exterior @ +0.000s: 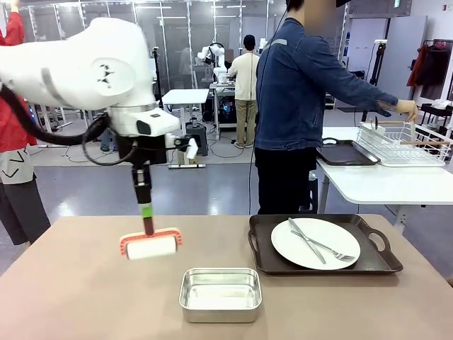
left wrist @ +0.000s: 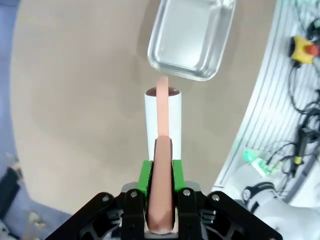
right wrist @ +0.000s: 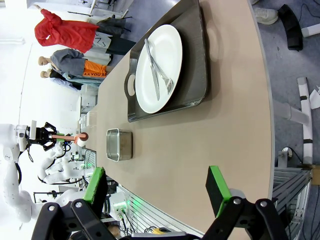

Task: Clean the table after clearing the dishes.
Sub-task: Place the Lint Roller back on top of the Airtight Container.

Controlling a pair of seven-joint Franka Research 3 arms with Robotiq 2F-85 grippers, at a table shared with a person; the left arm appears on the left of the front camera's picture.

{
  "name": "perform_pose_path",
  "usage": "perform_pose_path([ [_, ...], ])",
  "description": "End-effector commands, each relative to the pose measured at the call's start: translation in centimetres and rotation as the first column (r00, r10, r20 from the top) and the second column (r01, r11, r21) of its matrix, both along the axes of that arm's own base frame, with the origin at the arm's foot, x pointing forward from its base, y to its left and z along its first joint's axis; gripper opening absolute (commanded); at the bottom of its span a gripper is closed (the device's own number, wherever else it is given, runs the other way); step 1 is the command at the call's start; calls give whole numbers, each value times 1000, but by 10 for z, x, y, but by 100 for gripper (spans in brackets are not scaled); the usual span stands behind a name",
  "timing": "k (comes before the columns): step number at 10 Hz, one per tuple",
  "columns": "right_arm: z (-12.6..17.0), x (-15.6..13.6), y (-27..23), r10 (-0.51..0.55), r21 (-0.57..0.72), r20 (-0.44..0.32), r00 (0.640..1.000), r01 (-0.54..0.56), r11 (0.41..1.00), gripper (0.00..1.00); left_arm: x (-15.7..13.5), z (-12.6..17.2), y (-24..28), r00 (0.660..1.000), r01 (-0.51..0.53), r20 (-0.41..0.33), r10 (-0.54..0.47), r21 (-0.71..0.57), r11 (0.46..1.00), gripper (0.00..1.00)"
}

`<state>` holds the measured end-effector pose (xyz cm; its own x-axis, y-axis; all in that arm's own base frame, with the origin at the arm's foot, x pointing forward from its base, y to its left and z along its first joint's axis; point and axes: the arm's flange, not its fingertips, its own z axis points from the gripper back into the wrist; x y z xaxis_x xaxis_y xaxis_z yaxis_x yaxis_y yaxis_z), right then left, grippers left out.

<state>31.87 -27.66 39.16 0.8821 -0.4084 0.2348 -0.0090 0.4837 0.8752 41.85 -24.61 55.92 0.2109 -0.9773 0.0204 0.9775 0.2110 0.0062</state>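
Observation:
My left gripper [exterior: 147,212] points down and is shut on the orange handle of a cleaning roller [exterior: 150,246], whose white roll hangs low over the beige table [exterior: 71,283], left of centre. The roll does not touch the top. From the left wrist, the green fingers [left wrist: 145,175] clamp the handle and the roller [left wrist: 162,117] points toward the steel pan [left wrist: 192,37]. A white plate [exterior: 315,243] with fork and knife lies on a dark tray [exterior: 325,269] at the right. My right gripper [right wrist: 157,187] stands open over the table's end, with the plate [right wrist: 160,67] ahead.
A small steel pan [exterior: 221,294] sits near the front edge at centre. A person [exterior: 297,106] stands behind the table, turned to a white side table with a wire rack [exterior: 400,142] and another dark tray [exterior: 345,152].

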Motion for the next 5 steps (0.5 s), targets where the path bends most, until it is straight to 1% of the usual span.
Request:
perform_pose_path([
  [1,2,-2,0,0,6,10,1000,0,1000,100,3,9,-24,992,124,3,-124,47,991,21],
  [2,2,-2,0,0,6,10,1000,0,1000,100,0,2,-52,985,171,-31,-169,36,985,21],
  [3,2,-2,0,0,6,10,1000,0,1000,100,1,-7,-76,978,195,-75,-192,25,981,21],
  [4,2,-2,0,0,6,10,1000,0,1000,100,0,-17,-95,973,213,-95,-212,5,977,21],
  [5,2,-2,0,0,6,10,1000,0,1000,100,-3,-24,-105,974,207,-95,-205,19,978,21],
])
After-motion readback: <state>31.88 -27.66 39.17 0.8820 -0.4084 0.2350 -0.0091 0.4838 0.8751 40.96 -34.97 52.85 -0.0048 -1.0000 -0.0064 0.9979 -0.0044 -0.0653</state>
